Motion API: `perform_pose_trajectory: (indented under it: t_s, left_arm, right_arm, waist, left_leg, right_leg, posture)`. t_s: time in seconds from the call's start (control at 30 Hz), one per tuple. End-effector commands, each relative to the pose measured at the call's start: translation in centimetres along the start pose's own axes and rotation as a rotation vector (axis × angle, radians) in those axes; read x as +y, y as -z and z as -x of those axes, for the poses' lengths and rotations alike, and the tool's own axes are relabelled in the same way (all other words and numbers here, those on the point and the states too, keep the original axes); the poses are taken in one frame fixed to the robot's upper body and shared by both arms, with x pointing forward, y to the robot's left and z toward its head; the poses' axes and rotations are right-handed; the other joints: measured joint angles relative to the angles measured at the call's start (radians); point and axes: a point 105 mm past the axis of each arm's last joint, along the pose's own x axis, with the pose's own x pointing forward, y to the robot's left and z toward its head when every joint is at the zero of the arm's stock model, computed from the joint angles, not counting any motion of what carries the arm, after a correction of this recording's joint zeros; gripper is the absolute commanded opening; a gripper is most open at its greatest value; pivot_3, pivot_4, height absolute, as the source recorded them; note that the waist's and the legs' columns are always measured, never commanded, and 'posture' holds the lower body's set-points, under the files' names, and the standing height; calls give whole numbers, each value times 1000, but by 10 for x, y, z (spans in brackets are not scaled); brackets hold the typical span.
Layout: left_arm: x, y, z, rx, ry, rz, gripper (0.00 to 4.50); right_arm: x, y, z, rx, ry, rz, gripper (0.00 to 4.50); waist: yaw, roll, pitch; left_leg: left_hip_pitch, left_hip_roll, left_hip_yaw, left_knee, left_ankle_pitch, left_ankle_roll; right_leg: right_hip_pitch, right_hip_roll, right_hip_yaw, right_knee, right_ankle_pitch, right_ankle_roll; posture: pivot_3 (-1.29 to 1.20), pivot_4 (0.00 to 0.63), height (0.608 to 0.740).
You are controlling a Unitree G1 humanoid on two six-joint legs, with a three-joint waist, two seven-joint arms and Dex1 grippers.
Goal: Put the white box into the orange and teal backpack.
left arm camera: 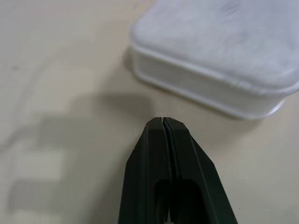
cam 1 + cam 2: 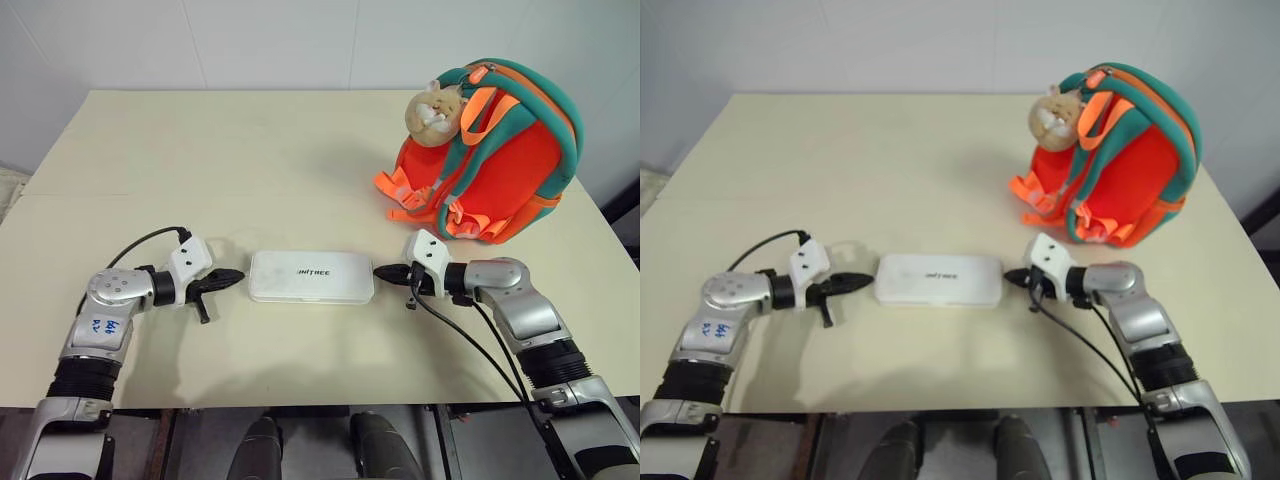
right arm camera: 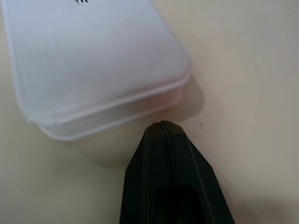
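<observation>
The white box point(image 2: 311, 277) lies flat on the cream table point(image 2: 250, 150), near the front, with small dark lettering on its lid. My left gripper point(image 2: 238, 276) is shut and empty; its tip sits a short way off the box's left end point(image 1: 210, 60). My right gripper point(image 2: 379, 271) is shut too, its tip at or nearly touching the box's right end point(image 3: 103, 70). The orange and teal backpack point(image 2: 500, 160) stands upright at the back right, apart from the box, with a tan plush hamster point(image 2: 436, 112) hanging at its top.
The table's front edge point(image 2: 300, 405) runs just below the arms. Black cables point(image 2: 470, 345) trail from both wrists over the tabletop. A pale wall rises behind the table's far edge.
</observation>
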Motion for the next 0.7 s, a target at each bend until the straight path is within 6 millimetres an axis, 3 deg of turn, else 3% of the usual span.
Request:
perform_pose_trajectory:
  t_s: [0.03, 0.1, 0.2, 0.37, 0.47, 0.63, 0.7]
  left_arm:
    - [5, 28, 12, 166, 1, 57, 0]
    - [7, 21, 13, 140, 18, 141, 0]
    - [12, 8, 12, 77, 19, 285, 588]
    - [7, -16, 13, -22, 132, 480, 2089]
    - [7, -21, 13, -35, 152, 563, 3000]
    - [12, -27, 6, -102, 168, 742, 4483]
    - [13, -30, 4, -127, 175, 797, 4483]
  right_arm:
    - [-13, -14, 18, -9, 35, 19, 351]
    - [-11, -13, 26, 10, 13, 6, 854]
    - [-11, -15, 37, 21, -4, -64, 1860]
    - [-9, -27, 49, 25, -16, -212, 3530]
    - [-5, -36, 50, 8, -32, -306, 4490]
    - [16, -59, 43, -40, -145, -461, 4500]
    - [23, -61, 41, -32, -171, -468, 4500]
  waist:
    - [-7, 0, 0]
    - [-11, 0, 0]
    - [-13, 0, 0]
    - [-10, 0, 0]
    - [-7, 0, 0]
    - [-6, 0, 0]
    - [-6, 0, 0]
  left_leg:
    - [0, 0, 0, 0, 0, 0]
    - [1, 0, 0, -1, 0, 0]
    - [1, 0, 0, -1, 0, 0]
    - [-1, 0, 0, -2, 0, 0]
    - [-2, 0, 0, -2, 0, 0]
    - [-2, 0, 0, -2, 0, 0]
    - [-2, 0, 0, -2, 0, 0]
  right_leg:
    - [0, 0, 0, 0, 0, 0]
    - [0, 0, 0, 0, 0, 0]
    - [0, 1, 0, 0, -1, -1]
    - [-1, 0, 0, 0, -1, 0]
    - [-2, 0, 0, 0, -1, 0]
    - [-3, 0, 0, 0, -1, 0]
    - [-3, 0, 0, 0, -1, 0]
  posture:
    - [0, 150, 740]
    - [0, 150, 740]
    - [0, 150, 740]
    - [0, 150, 740]
    - [0, 150, 740]
    - [0, 150, 740]
    - [0, 150, 740]
